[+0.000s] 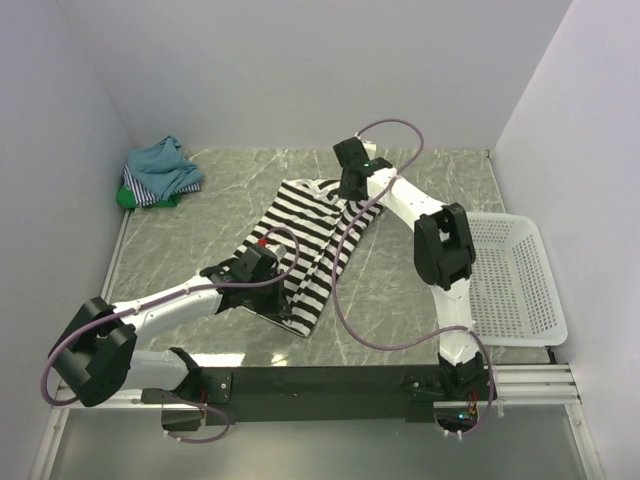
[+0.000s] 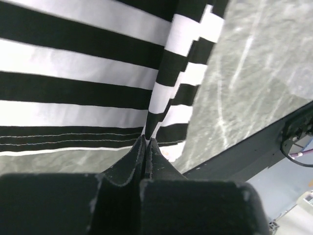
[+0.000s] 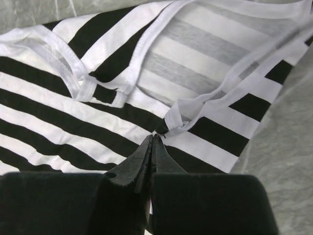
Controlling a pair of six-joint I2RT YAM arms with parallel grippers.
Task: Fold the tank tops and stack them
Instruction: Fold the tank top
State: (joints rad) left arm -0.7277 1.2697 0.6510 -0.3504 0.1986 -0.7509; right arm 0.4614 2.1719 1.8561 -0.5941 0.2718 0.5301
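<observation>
Here both grippers pinch the striped tank top: left gripper at its near hem, right gripper at a far strap (striped cloth between).

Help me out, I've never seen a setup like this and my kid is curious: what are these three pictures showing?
Two robot arms are bolted to a marble-look table. One picture looks down from above; the other two come from cameras on each wrist. The left gripper and right gripper are both pinched shut on the black-and-white striped tank top, one near its hem, one near its straps. More tops sit in a pile at the far left corner. A white basket stands on the right.
</observation>
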